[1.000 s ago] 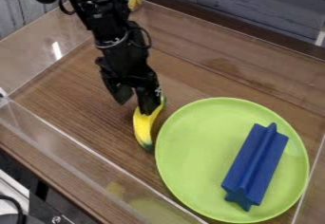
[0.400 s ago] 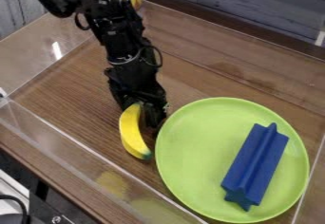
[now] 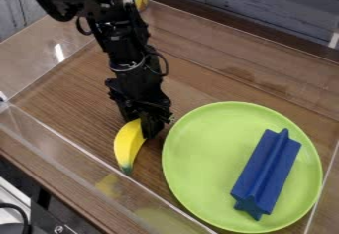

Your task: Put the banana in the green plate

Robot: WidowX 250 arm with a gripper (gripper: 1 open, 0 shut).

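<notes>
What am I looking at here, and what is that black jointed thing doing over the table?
It is a robot arm, seen by one camera looking down from the front. At its end is the gripper, whose jaws are shut on the top end of a small yellow toy banana. The banana's lower end reaches down to the wooden table. Just beside it, to the right, lies a big round green plate with a long blue ridged block resting on it. Clear walls surround the table. The banana is not yet on the plate.
</notes>
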